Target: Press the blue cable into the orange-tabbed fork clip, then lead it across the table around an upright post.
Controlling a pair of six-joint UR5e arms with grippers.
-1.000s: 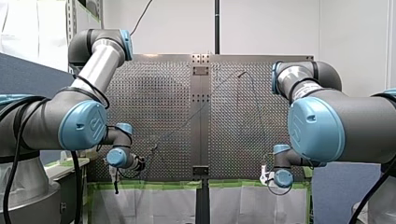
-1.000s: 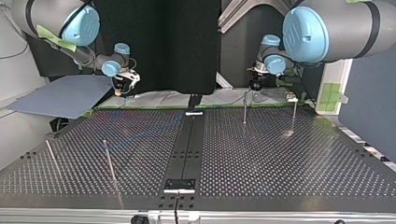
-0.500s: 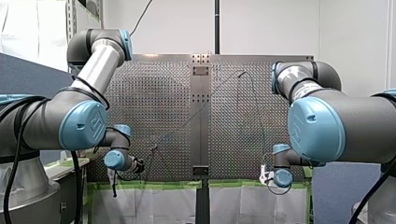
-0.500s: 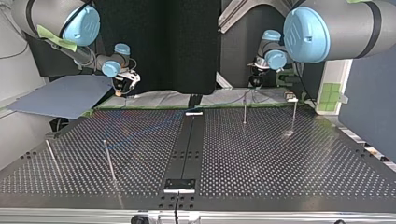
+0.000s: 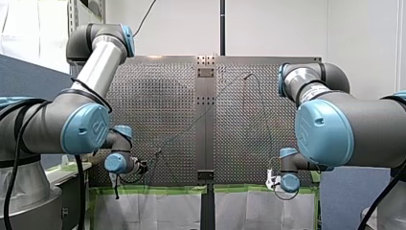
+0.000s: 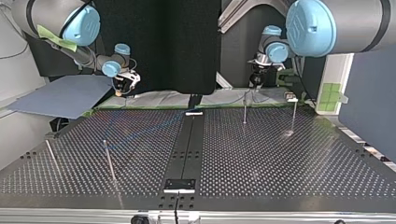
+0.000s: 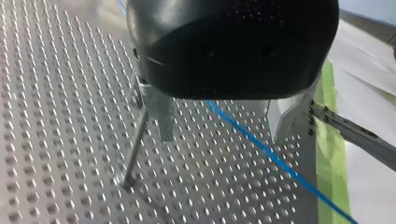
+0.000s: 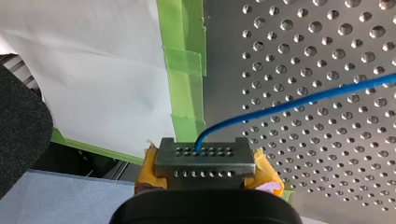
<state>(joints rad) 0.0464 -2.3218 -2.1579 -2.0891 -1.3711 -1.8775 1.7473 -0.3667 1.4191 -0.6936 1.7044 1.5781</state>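
The thin blue cable (image 8: 299,102) lies across the perforated metal table (image 6: 261,158); one end is pinched in my right gripper (image 8: 205,161), whose yellow-padded jaws are closed tight on it at the table's edge, near the green tape (image 8: 184,84); further along, the cable runs beneath my left gripper (image 7: 222,137), whose two metal fingers (image 7: 161,116) stand wide apart astride it with nothing in their grasp; a thin upright metal post (image 7: 134,149) stands just beside one finger; no orange-tabbed fork clip can be made out in any view, so the pressing looks not yet done; the step in hand seems to be taking the cable with my left gripper; it should come down with the cable centred between the fingers, clear of the post, and close gently while the right gripper holds its end firm; counted in the top view: one cable, two grippers, four posts, two posts (image 6: 244,108) at the view's right and two posts (image 6: 109,161) at its left
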